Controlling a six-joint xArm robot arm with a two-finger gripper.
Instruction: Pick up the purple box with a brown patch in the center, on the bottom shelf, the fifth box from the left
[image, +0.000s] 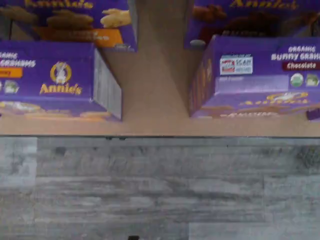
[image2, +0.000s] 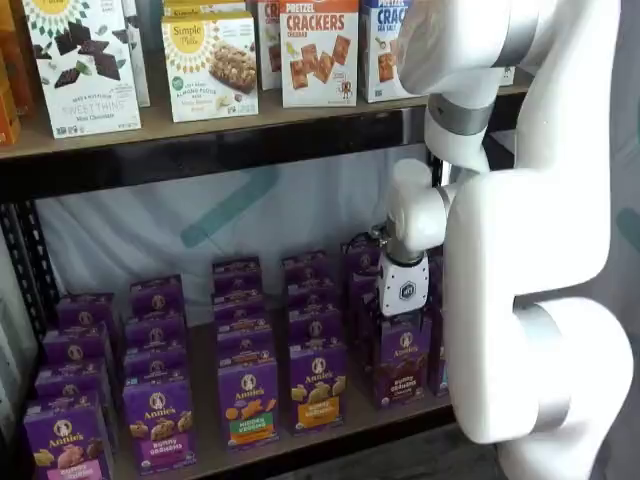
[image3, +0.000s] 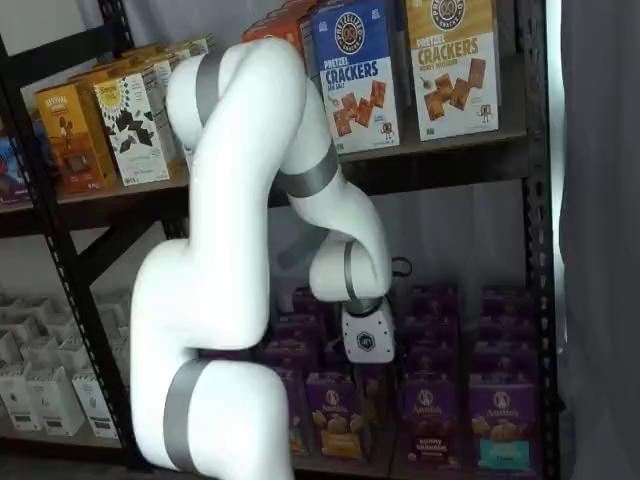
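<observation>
Purple chocolate Bunny Grahams carton (image2: 401, 362) sits close beside its orange-banded purple neighbour (image2: 317, 386), so the empty, wide-open claw (image2: 403, 318) could snag the wrong box.

Upper wooden shelf board (image2: 230, 118) carries upright cartons: white carton with dark chocolate squares, "Sweet Thins" (image2: 82, 62), white-and-yellow Simple Mills carton (image2: 211, 64), white "Pretzel Crackers" carton with orange band (image2: 319, 52). In a shelf view, blue "Crackers" carton (image3: 357, 72) stands just beside tan "Pretzel Crackers" carton (image3: 451, 64); orange carton (image3: 70, 135) further along. Purple carton with orange band (image2: 248, 402) at front of its row. Purple carton with teal band (image3: 502, 420) near black metal upright (image3: 540, 240). Grey wood-plank floor (image: 160, 190) below shelf edge.
</observation>
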